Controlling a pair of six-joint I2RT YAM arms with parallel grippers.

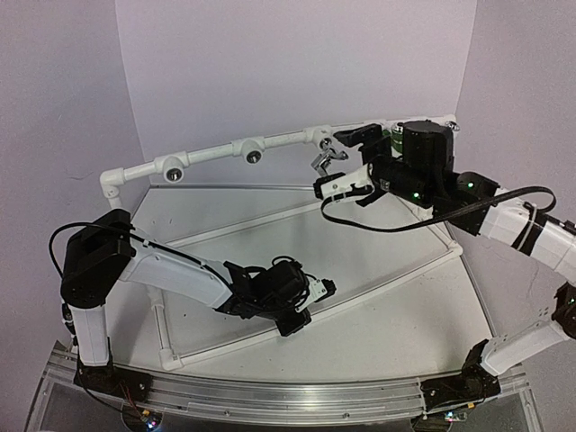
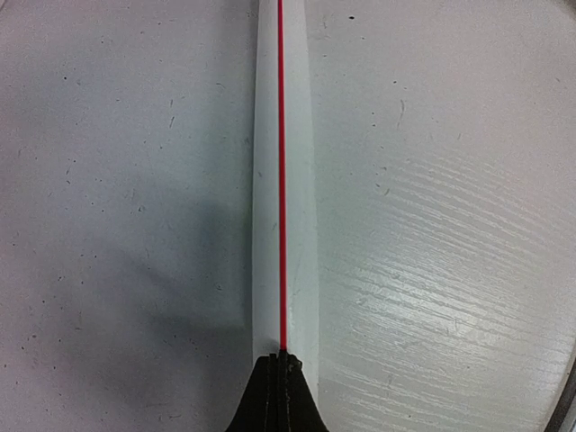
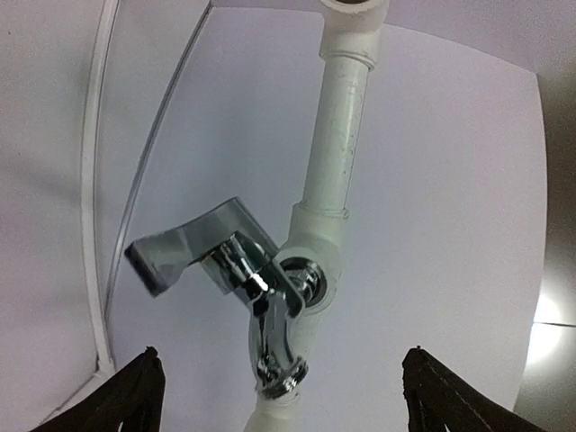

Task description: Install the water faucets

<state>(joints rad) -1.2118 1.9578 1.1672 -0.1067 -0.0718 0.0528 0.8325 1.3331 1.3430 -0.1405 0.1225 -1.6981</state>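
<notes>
A shiny silver faucet (image 1: pixel 323 161) sits in a socket of the white pipe frame (image 1: pixel 207 155) at the back. In the right wrist view the faucet (image 3: pixel 256 279) hangs from the chrome-rimmed socket (image 3: pixel 312 277), with its flat handle to the left and its spout pointing down. My right gripper (image 1: pixel 347 162) is open. Its fingertips (image 3: pixel 148 382) stand wide on either side just short of the faucet and do not touch it. My left gripper (image 1: pixel 317 292) is shut and empty, low over a white pipe with a red line (image 2: pixel 283 180).
Two empty round sockets (image 1: pixel 171 170) (image 1: pixel 255 156) sit along the back pipe, left of the faucet. Something green (image 1: pixel 396 138) shows partly behind the right wrist. Low white pipes (image 1: pixel 387 274) lie across the tabletop. Walls close in the back and sides.
</notes>
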